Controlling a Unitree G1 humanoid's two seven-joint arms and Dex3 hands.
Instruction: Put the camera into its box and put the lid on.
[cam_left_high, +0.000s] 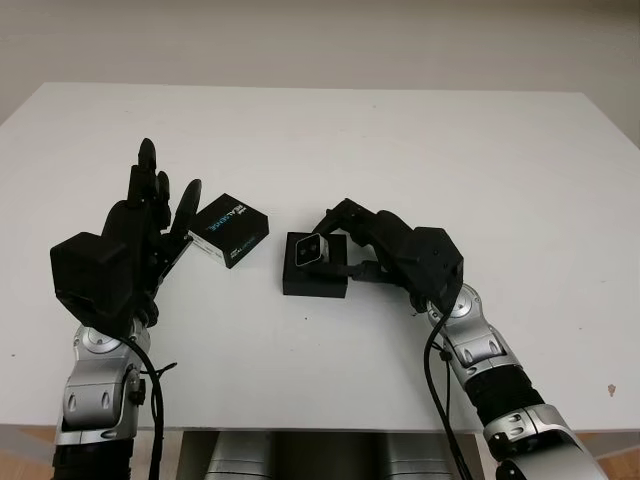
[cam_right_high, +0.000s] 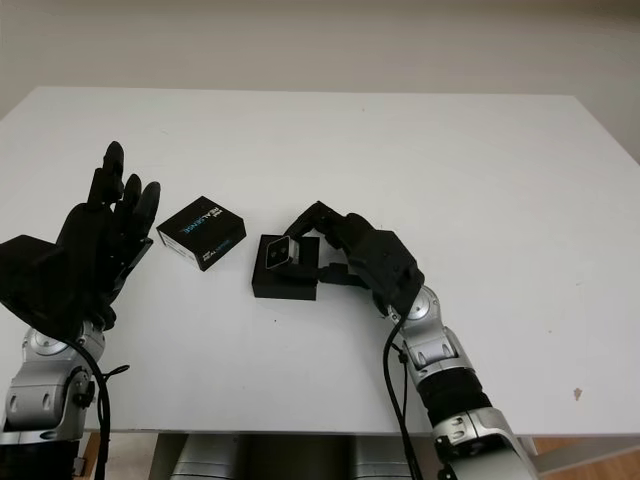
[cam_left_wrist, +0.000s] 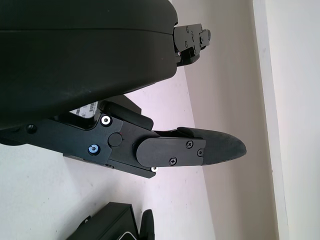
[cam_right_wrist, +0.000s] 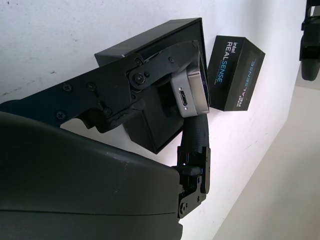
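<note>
The right hand (cam_left_high: 345, 245) grips the one small silver camera (cam_left_high: 309, 250) between its fingers (cam_right_wrist: 165, 60) and holds it directly over the open black box (cam_left_high: 315, 276), probably so it can drop straight into the tray. One lid (cam_left_high: 230, 230), printed with white lettering, lies on the white worktop (cam_left_high: 420, 150) just beside the box, within easy reach for capping. The left hand (cam_left_high: 140, 225) is open and raised just beside the lid, likely waiting to take it.
</note>
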